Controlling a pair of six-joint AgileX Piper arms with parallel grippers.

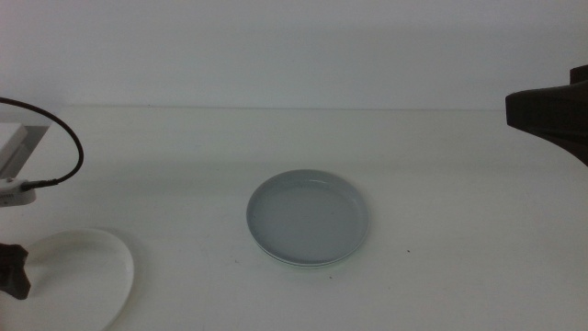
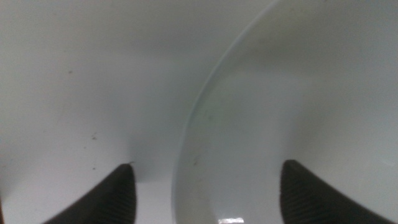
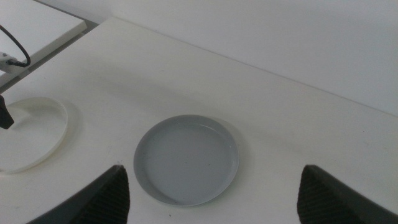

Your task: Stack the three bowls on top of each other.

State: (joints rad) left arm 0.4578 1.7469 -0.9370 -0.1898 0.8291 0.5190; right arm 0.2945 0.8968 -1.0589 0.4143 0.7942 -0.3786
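Observation:
A light grey bowl [image 1: 308,219] [image 3: 186,158] sits in the middle of the table; a thin greenish edge shows under its near side, and I cannot tell whether another bowl lies beneath. A white bowl [image 1: 78,276] [image 3: 28,134] rests at the near left. My left gripper [image 1: 11,271] [image 2: 205,193] is open at that bowl's left rim [image 2: 199,106], with one jaw over the table and the other over the bowl's inside. High at the far right, my right gripper [image 1: 551,110] [image 3: 221,202] hangs open with nothing in it.
A black cable [image 1: 64,147] loops from a white and grey fixture [image 1: 16,152] at the left edge. A raised white board [image 3: 43,25] lies beyond the table's left side. The wall meets the table along the back.

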